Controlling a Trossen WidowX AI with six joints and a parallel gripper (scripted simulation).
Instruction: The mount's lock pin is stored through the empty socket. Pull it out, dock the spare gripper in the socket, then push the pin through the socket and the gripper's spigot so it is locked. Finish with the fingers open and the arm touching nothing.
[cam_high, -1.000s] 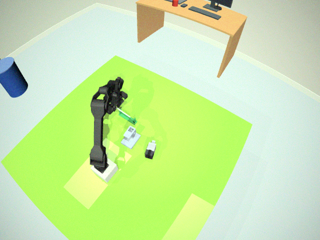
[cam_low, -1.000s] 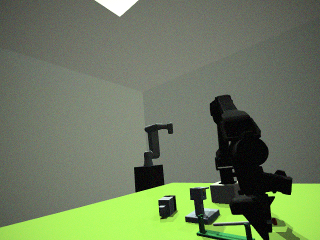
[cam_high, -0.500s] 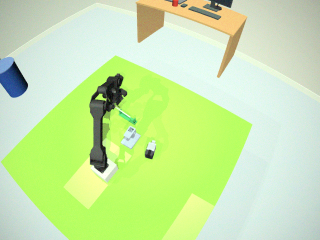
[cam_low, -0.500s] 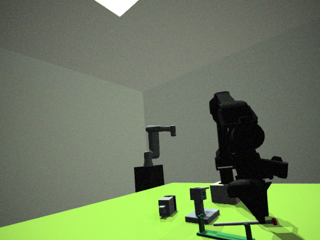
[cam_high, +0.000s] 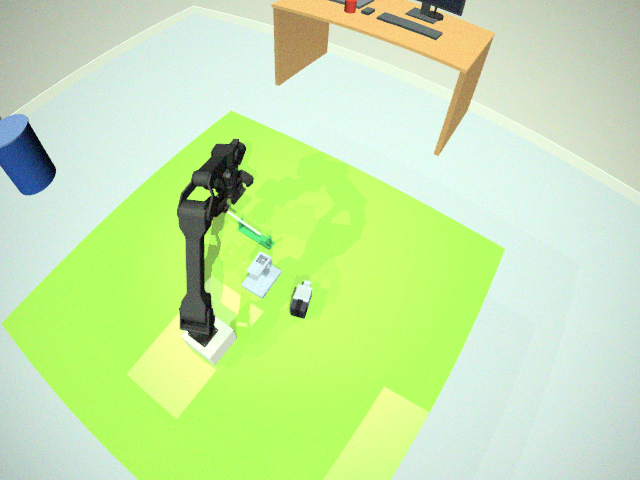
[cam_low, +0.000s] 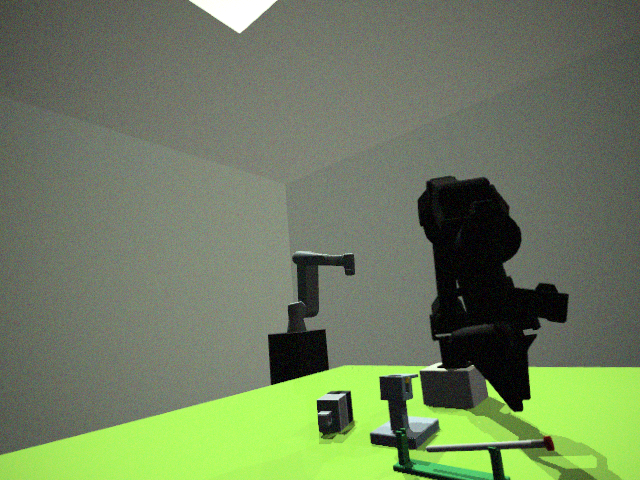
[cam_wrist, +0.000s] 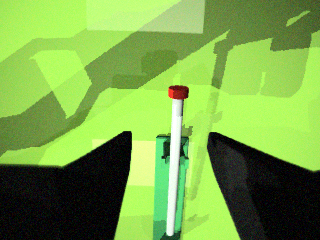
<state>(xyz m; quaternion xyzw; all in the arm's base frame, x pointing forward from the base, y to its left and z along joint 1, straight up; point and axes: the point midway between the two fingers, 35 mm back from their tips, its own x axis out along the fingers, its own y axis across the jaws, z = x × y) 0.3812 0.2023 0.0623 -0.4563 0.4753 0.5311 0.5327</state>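
Observation:
The white lock pin (cam_high: 244, 220) (cam_low: 485, 445) (cam_wrist: 176, 130) with a red head (cam_low: 548, 443) (cam_wrist: 178, 92) is out of the mount. It lies lengthwise over the green rack (cam_high: 252, 237) (cam_low: 449, 470) (cam_wrist: 161, 200), across the post nearer its head; its plain end looks short of the other post. My gripper (cam_low: 518, 406) (cam_wrist: 170, 139) is open and empty above the pin, a finger on each side in the wrist view. The grey mount (cam_high: 261, 284) (cam_low: 397, 388) stands upright, its socket without a pin. The spare gripper (cam_high: 301, 299) (cam_low: 336, 412) lies beside the mount, its spigot (cam_low: 324, 421) sticking out.
The mount stands between the rack and the spare gripper. My arm's white base block (cam_high: 217, 341) (cam_low: 454, 387) is behind the mount in the exterior view. A desk (cam_high: 382, 25), a blue cylinder (cam_high: 28, 160) and another arm on a black stand (cam_low: 298, 356) are off the mat.

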